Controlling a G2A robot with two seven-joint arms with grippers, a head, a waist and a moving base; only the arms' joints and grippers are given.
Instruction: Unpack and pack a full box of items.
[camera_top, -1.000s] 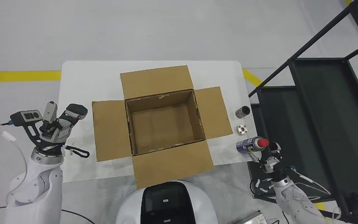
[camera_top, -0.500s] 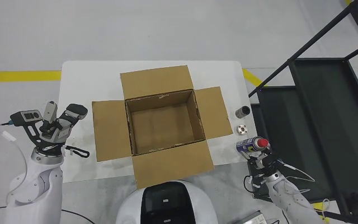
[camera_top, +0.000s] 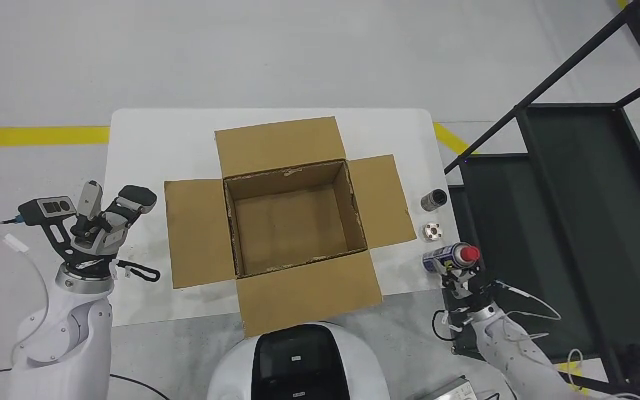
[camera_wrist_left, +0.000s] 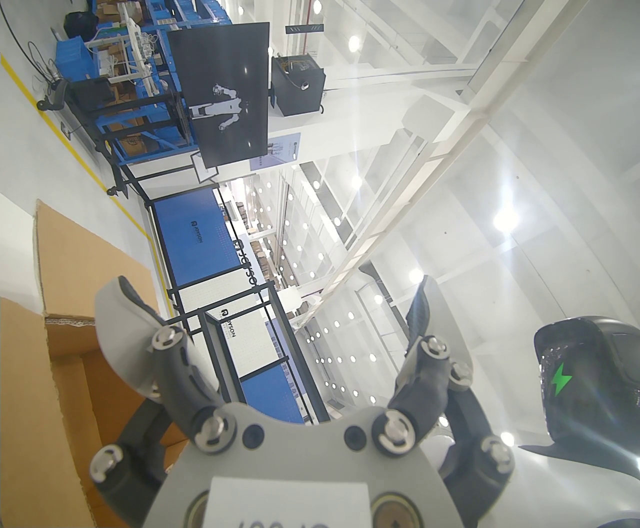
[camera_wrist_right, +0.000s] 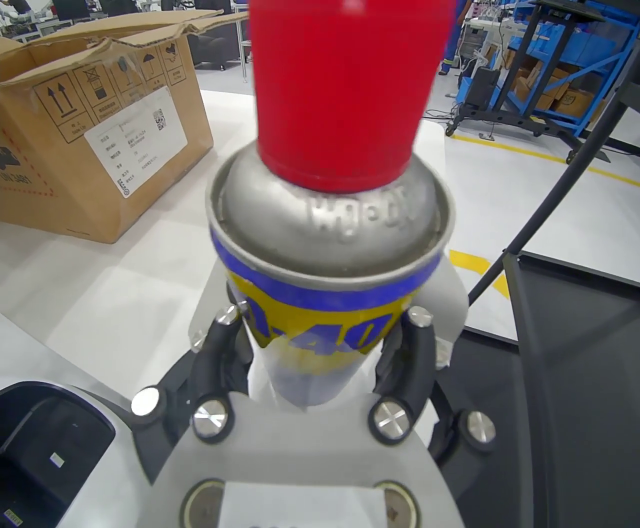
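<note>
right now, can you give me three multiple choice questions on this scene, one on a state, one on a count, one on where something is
1. The left pincer is:
A) open and holding nothing
B) shut on a can
C) shut on a box flap

2. How many small metal cylinders stand on the table to the right of the cardboard box?
A) one
B) two
C) four

3. The red-capped spray can is:
A) inside the box
B) on the floor
C) in the right pincer

Answers:
1 A: its fingers stand wide apart with nothing between them.
2 B: the top view shows two of them beside the box.
3 C: the right wrist view shows that pincer clamped round the can's body.
</note>
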